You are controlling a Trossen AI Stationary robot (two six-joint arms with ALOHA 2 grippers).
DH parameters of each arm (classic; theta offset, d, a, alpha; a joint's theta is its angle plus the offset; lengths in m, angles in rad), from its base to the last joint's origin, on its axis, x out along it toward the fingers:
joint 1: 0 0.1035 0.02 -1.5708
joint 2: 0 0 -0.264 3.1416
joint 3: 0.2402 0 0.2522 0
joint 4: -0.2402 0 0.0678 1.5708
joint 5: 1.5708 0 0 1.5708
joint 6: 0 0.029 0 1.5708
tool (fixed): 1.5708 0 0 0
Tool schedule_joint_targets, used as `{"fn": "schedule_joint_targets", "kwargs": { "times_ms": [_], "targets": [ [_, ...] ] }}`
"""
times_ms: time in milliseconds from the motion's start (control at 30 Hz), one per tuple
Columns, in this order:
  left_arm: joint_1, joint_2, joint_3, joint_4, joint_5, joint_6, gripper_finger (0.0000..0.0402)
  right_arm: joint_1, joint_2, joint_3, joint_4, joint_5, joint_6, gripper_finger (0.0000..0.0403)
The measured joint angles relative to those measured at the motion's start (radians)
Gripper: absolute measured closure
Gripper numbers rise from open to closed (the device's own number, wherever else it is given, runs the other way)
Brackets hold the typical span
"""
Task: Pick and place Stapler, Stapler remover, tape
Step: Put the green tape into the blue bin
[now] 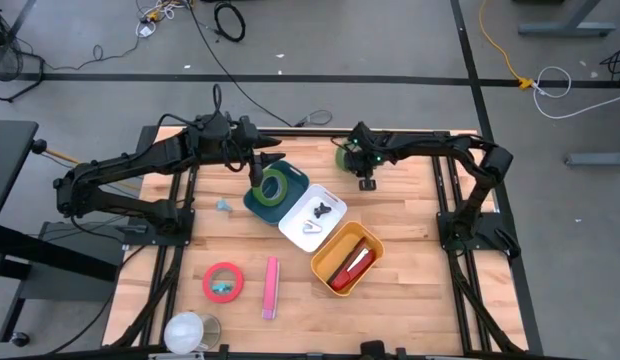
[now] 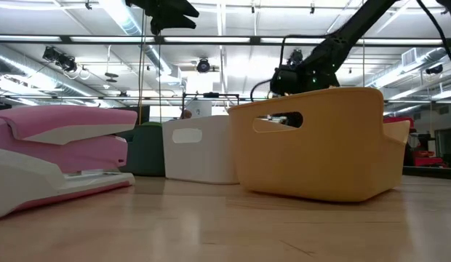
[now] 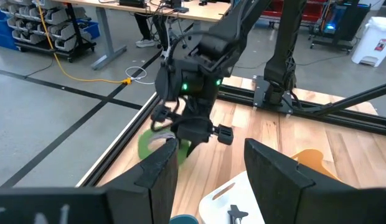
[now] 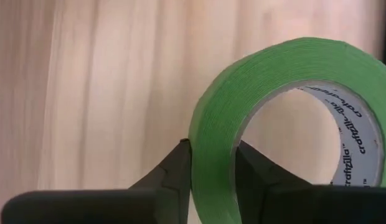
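Right gripper (image 4: 211,163) pinching green tape roll's (image 4: 286,118) wall at upper centre, left gripper (image 3: 208,165) part-open, empty, above dark green bin (image 1: 262,202).

Overhead, table-level, two wrist close-ups

Worktop (image 1: 410,210): pale wood planks, visible grain, smooth satin finish. Frame rails: matt black metal. 3 bins, green bin (image 1: 252,200), white bin (image 1: 290,228), yellow bin (image 1: 325,262): moulded plastic, smooth, low sheen. Pink stapler (image 2: 58,156): glossy plastic over a white plastic base. Green tape roll (image 4: 224,124): matt, faintly crinkled paper-like tape on a printed white card core. Right gripper's fingers (image 4: 180,171): matt black plastic. Red tape roll (image 1: 223,282): smooth. Floor: grey, dull.
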Motion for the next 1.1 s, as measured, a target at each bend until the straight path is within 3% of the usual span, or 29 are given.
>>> {"fn": "schedule_joint_targets", "kwargs": {
  "times_ms": [667, 1100],
  "targets": [
    [0.000, 0.000, 0.000, 0.001, 0.000, 0.000, 0.0216, 0.000, -0.188, 0.249, -0.076, 0.007, 0.022, 0.0316],
    [0.000, 0.000, 0.000, 0.002, 0.000, 0.000, 0.0216, 0.036, -0.288, 0.265, -0.064, 0.027, 0.109, 0.0316]
  ]
}}
